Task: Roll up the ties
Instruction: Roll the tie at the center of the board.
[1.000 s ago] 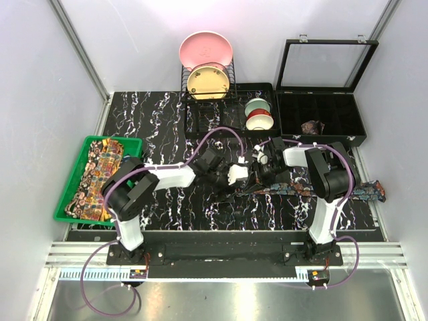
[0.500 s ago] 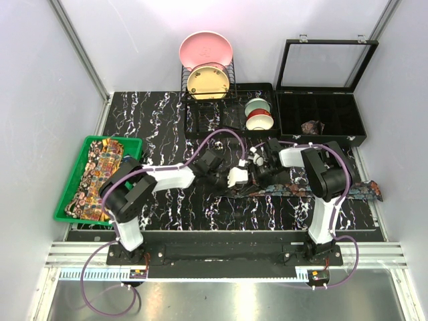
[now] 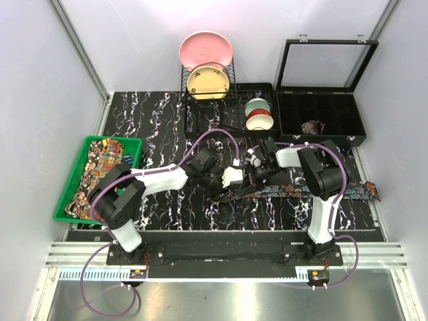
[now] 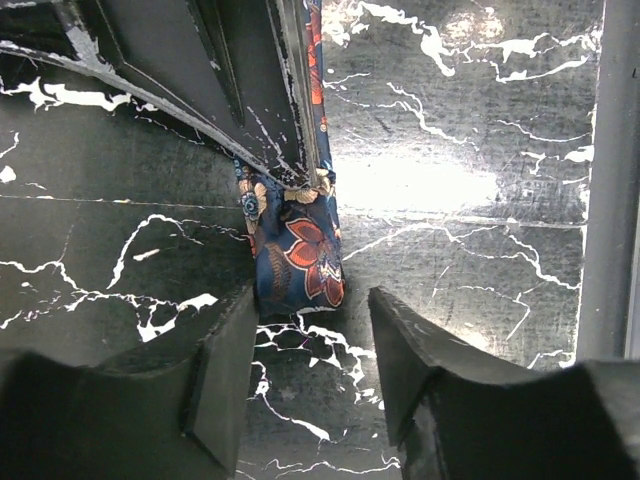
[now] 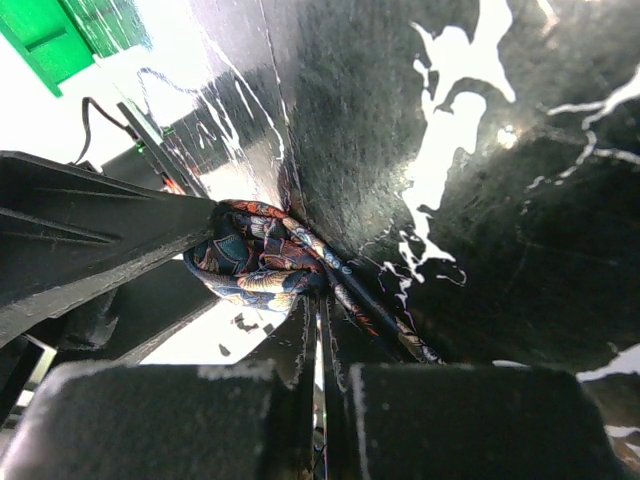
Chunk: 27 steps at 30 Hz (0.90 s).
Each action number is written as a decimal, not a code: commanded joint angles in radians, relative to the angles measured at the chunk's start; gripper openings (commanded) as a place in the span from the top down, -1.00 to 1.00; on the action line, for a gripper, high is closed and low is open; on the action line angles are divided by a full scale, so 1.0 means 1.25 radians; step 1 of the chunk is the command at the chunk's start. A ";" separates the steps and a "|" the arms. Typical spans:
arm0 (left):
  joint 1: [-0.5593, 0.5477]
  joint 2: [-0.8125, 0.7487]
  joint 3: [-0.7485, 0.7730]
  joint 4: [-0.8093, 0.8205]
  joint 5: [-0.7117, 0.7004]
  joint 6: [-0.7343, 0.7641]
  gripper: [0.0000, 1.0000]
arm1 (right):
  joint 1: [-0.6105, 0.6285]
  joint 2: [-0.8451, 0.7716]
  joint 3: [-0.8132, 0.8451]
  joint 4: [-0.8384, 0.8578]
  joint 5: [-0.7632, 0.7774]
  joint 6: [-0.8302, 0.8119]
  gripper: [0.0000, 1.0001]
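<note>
- Black marble-patterned table (image 3: 160,120), veined in white, fills the middle of our overhead view, with pale walls closing it in on three sides.
- We find the dark blue tie (image 4: 302,262) lying flat along the near half of the table. It runs from the centre out to the right edge and passes under the right arm (image 3: 328,180).
- Its left end, printed with red-orange flowers, lies at the table's centre, where the two grippers meet.
- We see the right gripper (image 5: 318,320) clenched. Its tips press together on a bunched fold of that tie, just back from the end.
- The left gripper (image 4: 310,305) stands released, grasping nothing. Its fingers are spread to either side of the tie's tip, and the fabric lies in the gap between them.
- At the left edge a green tray (image 3: 134,142) holds the yellow-orange paisley ties (image 3: 97,174), piled lengthwise and well apart from both grippers.
- At the far right a black compartment case (image 3: 321,140) sits with its glass lid (image 3: 328,63) raised.
- One rolled tie (image 3: 312,126), a small brownish coil, rests in one of the near compartments.
- Behind the centre a wire dish rack (image 3: 227,83) holds a pink plate (image 3: 205,48) and a yellow plate (image 3: 207,80) on edge.
- Stacked bowls (image 3: 258,114) sit just to the right of the rack.
</note>
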 commanded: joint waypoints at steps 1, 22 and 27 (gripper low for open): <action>-0.005 0.017 0.033 0.030 0.013 -0.014 -0.01 | -0.002 0.029 0.003 0.030 0.121 -0.016 1.00; -0.044 0.151 0.140 0.074 0.008 -0.100 0.22 | -0.001 0.032 -0.006 0.036 0.109 -0.021 1.00; -0.044 0.182 0.126 0.083 -0.005 -0.084 0.24 | -0.002 0.028 -0.011 0.051 0.092 -0.016 1.00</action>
